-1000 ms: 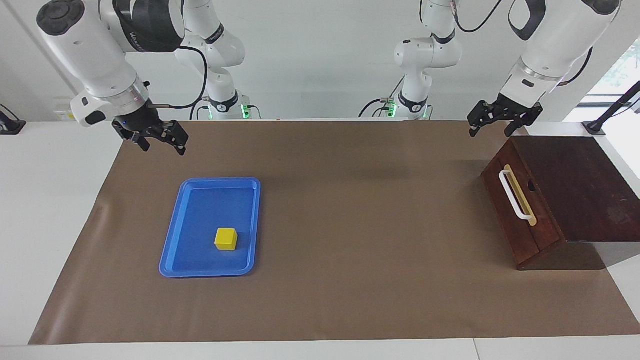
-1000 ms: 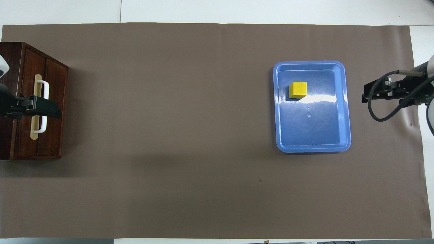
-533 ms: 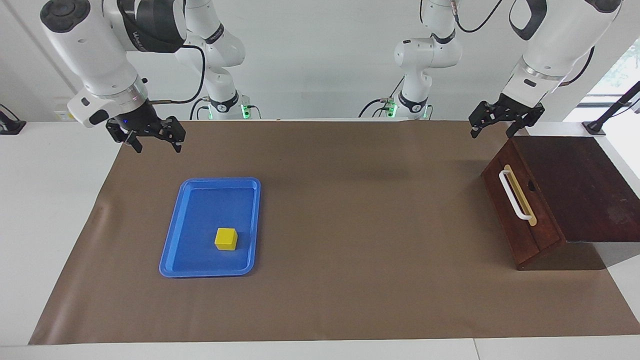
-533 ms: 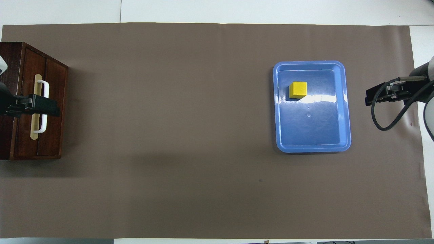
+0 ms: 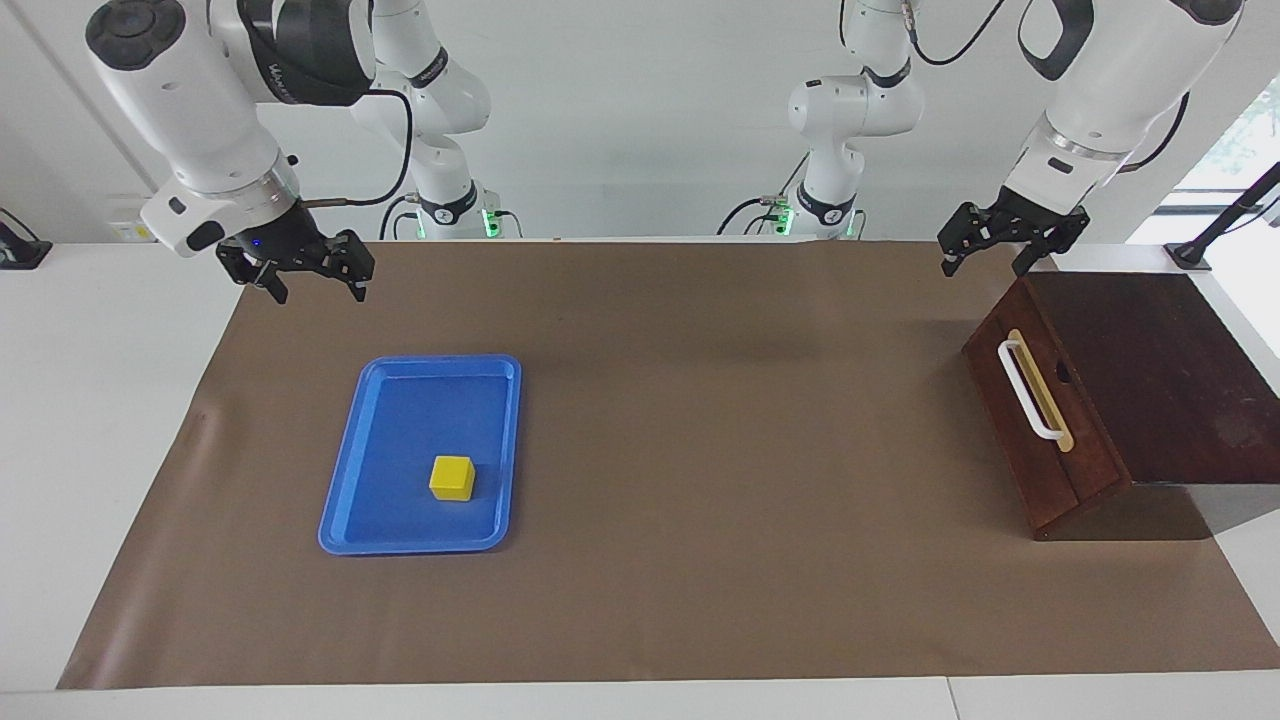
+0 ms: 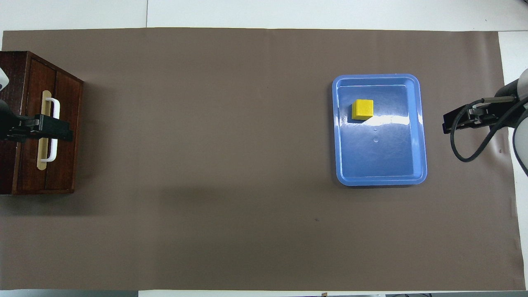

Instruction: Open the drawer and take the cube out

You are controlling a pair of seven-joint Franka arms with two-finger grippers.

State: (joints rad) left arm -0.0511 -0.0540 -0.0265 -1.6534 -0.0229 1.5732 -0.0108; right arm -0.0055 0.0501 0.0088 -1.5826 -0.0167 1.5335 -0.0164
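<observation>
The dark wooden drawer [image 5: 1040, 430] [image 6: 66, 165] is shut, at the left arm's end of the table, and its white bar handle [image 5: 1030, 390] [image 6: 55, 107] faces the table's middle. The small yellow cube [image 5: 452, 477] [image 6: 362, 109] lies in a flat blue tray [image 5: 410, 420] [image 6: 379, 156] toward the right arm's end. My left gripper [image 5: 985, 262] [image 6: 62, 131] hangs open and empty in the air over the drawer. My right gripper [image 5: 318, 290] [image 6: 449, 123] hangs open and empty over the mat, beside the tray.
A brown mat [image 5: 720, 450] covers most of the white table. Between the tray and the drawer there is only bare mat.
The right gripper has turned a little. The left gripper has barely drifted. Cube, tray and drawer have not moved.
</observation>
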